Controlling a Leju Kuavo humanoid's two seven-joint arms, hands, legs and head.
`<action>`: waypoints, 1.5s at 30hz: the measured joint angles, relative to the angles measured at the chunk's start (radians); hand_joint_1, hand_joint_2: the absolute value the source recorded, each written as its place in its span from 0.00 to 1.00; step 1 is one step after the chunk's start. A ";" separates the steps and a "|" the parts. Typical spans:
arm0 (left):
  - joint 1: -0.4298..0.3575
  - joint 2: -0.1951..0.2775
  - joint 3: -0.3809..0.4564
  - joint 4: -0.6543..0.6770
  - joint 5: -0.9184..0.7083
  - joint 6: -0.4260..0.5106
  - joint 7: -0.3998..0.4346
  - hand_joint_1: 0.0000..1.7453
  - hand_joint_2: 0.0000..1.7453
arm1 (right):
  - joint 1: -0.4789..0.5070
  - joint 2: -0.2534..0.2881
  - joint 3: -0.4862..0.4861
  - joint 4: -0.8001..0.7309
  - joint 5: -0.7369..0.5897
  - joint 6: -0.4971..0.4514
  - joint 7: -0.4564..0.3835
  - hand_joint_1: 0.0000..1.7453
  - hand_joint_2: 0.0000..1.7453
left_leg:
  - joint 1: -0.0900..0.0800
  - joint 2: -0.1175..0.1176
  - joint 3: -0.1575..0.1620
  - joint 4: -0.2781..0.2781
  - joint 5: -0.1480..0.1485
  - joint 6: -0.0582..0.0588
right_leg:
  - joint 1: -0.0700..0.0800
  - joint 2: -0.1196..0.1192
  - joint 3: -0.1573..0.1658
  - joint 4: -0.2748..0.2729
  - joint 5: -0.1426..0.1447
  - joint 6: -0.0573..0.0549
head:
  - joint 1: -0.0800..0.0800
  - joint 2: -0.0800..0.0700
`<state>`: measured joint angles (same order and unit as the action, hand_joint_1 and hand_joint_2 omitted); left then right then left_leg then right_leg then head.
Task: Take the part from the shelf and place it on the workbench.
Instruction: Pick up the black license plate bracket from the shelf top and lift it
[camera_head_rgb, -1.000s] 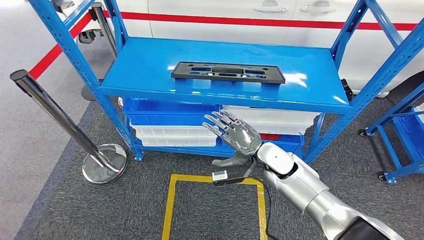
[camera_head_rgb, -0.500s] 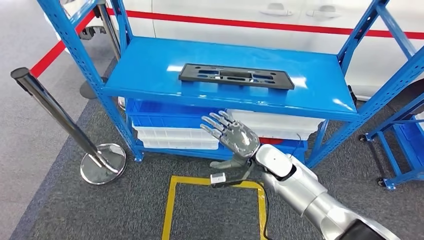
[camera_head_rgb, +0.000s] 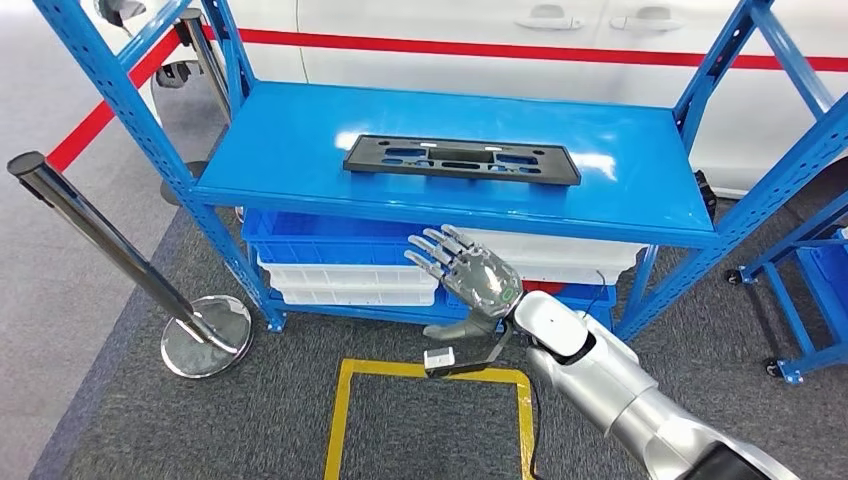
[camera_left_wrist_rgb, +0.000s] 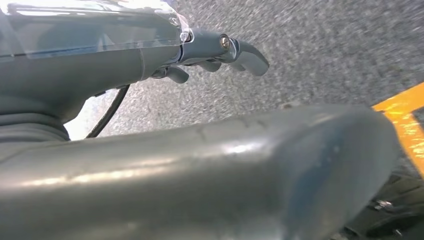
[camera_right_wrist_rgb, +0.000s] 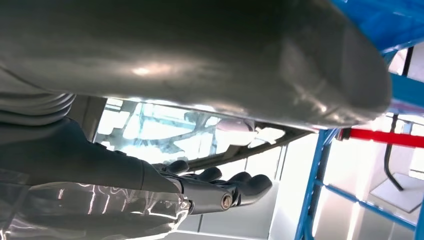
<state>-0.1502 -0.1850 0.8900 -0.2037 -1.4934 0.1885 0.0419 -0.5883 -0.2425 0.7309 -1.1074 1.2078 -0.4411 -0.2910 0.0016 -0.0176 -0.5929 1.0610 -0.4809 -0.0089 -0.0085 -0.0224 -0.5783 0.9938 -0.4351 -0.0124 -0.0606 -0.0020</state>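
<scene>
Risk: my right hand (camera_head_rgb: 470, 272) hangs in front of the shelf (camera_head_rgb: 300, 135), below its top board. I judge that lifting straight up could knock the board's front edge.
Second risk: the part (camera_head_rgb: 461, 160) is flat and thin, so my fingers may slide over it and push it back.
Part: long black plate with slots, lying flat at the middle of the top board, well apart from my hand.
Right fingers: spread, holding nothing.
Left hand (camera_left_wrist_rgb: 150, 55): over grey carpet, fingers open, nothing held.
</scene>
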 joint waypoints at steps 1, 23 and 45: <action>0.000 0.000 0.000 0.000 0.000 0.000 0.000 0.00 0.00 | 0.000 -0.003 0.000 0.000 0.000 0.000 -0.001 0.00 0.00 | 0.001 0.001 -0.029 0.058 -0.027 -0.004 | 0.000 -0.002 0.006 -0.002 -0.003 -0.005 | 0.000 0.000; 0.005 0.000 0.007 0.000 0.015 -0.011 -0.004 0.00 0.00 | -0.019 0.002 0.002 0.032 -0.002 0.002 -0.025 0.00 0.00 | 0.007 -0.011 0.018 -0.062 0.048 0.035 | -0.017 0.006 -0.069 0.142 -0.022 0.046 | 0.000 0.000; 0.008 0.000 0.009 0.000 0.019 -0.006 -0.010 0.00 0.00 | -0.026 -0.014 0.020 0.036 0.000 0.016 -0.022 0.00 0.00 | 0.000 -0.006 -0.033 -0.052 0.082 0.032 | -0.001 0.003 0.066 0.022 -0.088 0.031 | 0.000 0.000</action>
<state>-0.1418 -0.1854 0.8987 -0.2037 -1.4744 0.1824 0.0319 -0.6139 -0.2566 0.7507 -1.0719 1.2075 -0.4249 -0.3132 0.0016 -0.0241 -0.6254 1.0095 -0.3991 0.0231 -0.0092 -0.0195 -0.5127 1.0159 -0.5234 0.0185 -0.0604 -0.0019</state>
